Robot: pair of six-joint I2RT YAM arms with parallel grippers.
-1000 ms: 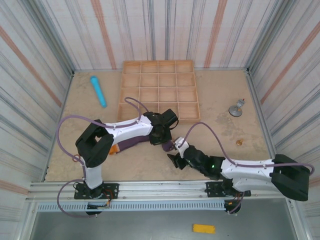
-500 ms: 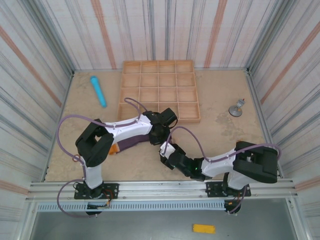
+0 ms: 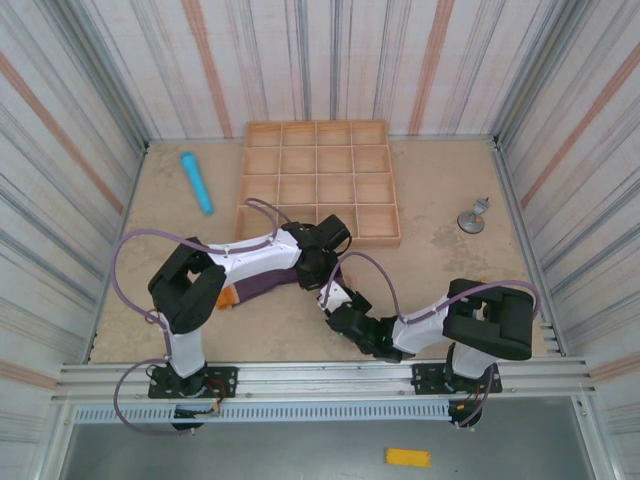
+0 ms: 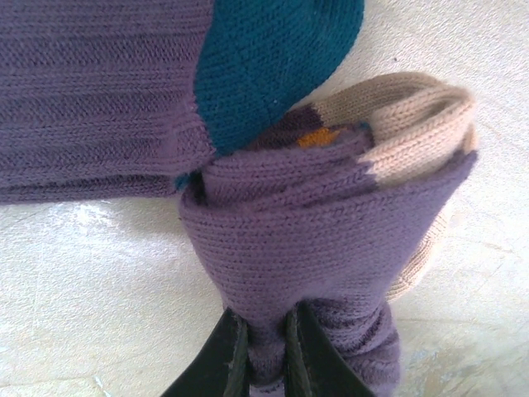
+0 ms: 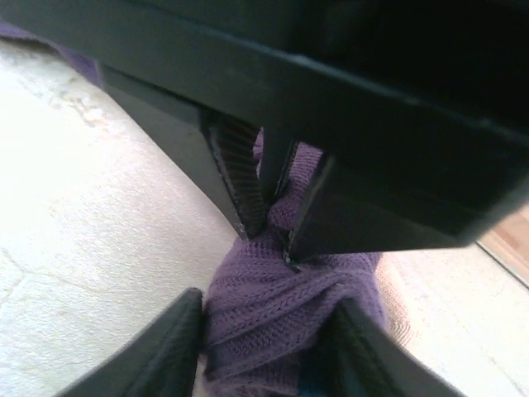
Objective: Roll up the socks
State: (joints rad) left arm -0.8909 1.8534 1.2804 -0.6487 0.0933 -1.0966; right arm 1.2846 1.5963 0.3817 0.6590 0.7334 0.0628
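Socks (image 4: 297, 240) in left claw (image 4: 266, 343), within right claw (image 5: 269, 327)

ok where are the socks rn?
Top view: the socks lie left of centre on the table, on the near side of the wooden tray, their rolled end pinched in the left gripper.

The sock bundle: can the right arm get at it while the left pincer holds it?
Probably yes: the right pincer sits astride the sock bundle, close beside the left pincer that pinches its knit, with nothing between them.
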